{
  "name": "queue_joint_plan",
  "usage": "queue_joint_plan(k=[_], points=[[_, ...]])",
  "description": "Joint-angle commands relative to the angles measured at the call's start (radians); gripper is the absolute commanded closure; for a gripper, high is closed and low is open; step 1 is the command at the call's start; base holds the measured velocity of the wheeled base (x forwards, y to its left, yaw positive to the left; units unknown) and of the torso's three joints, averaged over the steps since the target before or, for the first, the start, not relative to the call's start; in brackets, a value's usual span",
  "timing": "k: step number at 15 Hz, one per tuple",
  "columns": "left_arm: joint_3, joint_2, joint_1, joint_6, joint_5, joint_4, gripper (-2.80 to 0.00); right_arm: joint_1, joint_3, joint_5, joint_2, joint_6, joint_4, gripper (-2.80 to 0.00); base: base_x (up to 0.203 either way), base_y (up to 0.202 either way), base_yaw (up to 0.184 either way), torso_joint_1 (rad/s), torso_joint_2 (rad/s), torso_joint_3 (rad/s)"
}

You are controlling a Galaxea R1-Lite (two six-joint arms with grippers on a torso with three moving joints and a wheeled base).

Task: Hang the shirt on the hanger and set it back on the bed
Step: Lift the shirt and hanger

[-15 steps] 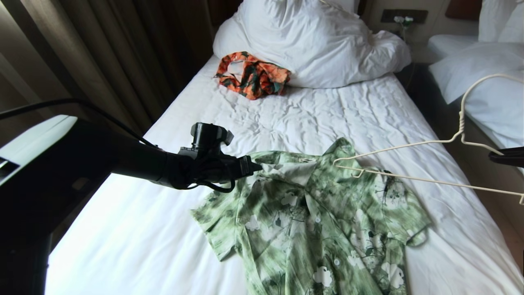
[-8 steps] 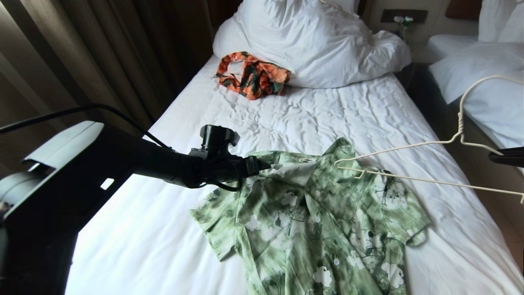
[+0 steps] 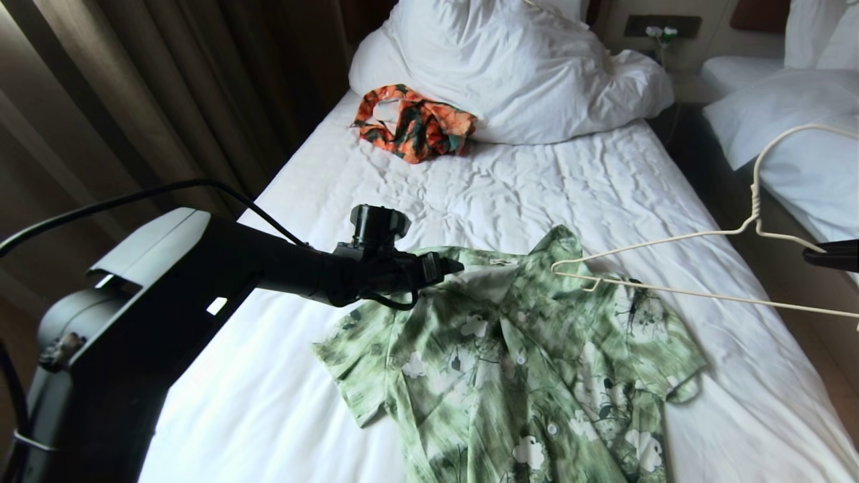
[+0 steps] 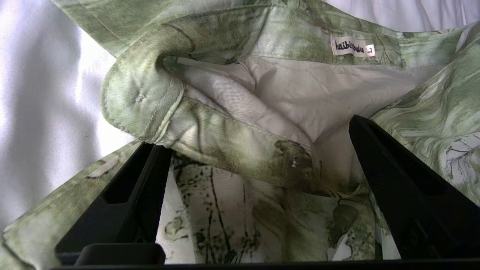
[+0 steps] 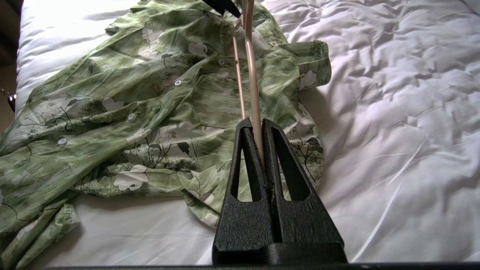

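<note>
So the left tool on the black arm has slid further across the white-sheeted bed, away from the bed's curtain-side edge and in over the collar of the streaky green-and-white flowered shirt. A second ago it sat just short of the collar at that side. Its jaws have spread wide too, and now stand either side of the folded collar flap without pinching it.

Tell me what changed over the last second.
The left gripper slid along the shirt collar toward the hanger and now stands open. The right gripper stays shut on the hanger. Shirt and orange garment lie unchanged on the bed.
</note>
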State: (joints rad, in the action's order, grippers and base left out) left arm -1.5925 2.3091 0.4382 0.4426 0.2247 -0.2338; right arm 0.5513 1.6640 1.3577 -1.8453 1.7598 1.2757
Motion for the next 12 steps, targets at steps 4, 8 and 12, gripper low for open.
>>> queue_joint_plan(k=[4, 8, 12], points=[[-0.052, 0.046, 0.007, 0.003, -0.015, -0.006, -2.8, 0.001, 0.007, 0.006, 0.003, 0.009, 0.007, 0.0, 0.0, 0.0, 0.0, 0.0, 0.0, 0.0], [-0.068, 0.048, 0.005, 0.002, -0.016, -0.011, 0.0, 0.001, 0.013, 0.006, 0.001, 0.003, 0.007, 0.0, 0.0, 0.0, 0.0, 0.0, 0.0, 0.0], [-0.077, 0.052, -0.004, 0.001, -0.024, -0.016, 0.0, -0.009, 0.014, 0.006, -0.01, 0.003, 0.005, 0.0, 0.0, 0.0, 0.0, 0.0, 0.0, 0.0]])
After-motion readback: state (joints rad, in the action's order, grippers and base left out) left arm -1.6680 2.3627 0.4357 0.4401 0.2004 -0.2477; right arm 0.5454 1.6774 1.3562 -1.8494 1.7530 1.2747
